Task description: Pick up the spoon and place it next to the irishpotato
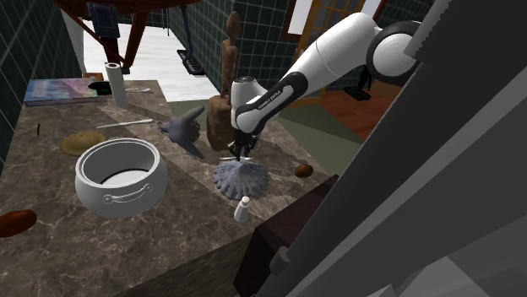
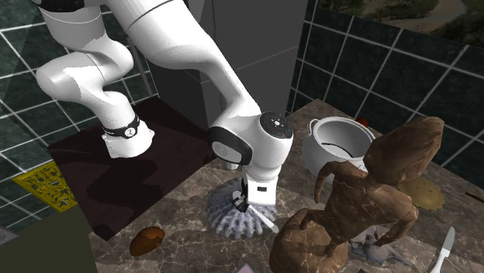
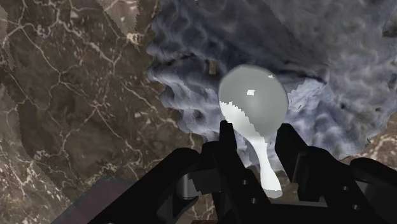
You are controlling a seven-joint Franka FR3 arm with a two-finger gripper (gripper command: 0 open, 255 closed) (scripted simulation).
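My gripper [image 1: 236,154] hangs just over a ruffled grey-blue object [image 1: 241,178] on the marble counter. It is open around the handle of a white spoon [image 3: 253,102]; the rounded bowl sticks out past the fingertips [image 3: 226,143] above the ruffles [image 3: 343,95]. In the second exterior view the gripper [image 2: 252,205] shows the spoon handle [image 2: 264,221] poking out beneath it. A tan, speckled potato-like lump [image 1: 82,142] lies far off toward the shoulder view's left, behind the white pot [image 1: 118,175]; it also shows as the tan lump [image 2: 423,192].
A brown figurine [image 1: 224,101] stands right behind the gripper. A grey-blue hand-like object [image 1: 184,131], a knife [image 1: 122,124], a small white bottle [image 1: 242,209], a small brown lump [image 1: 302,170] and a reddish-brown lump [image 1: 15,222] lie on the counter. The counter's edge runs close beside the bottle.
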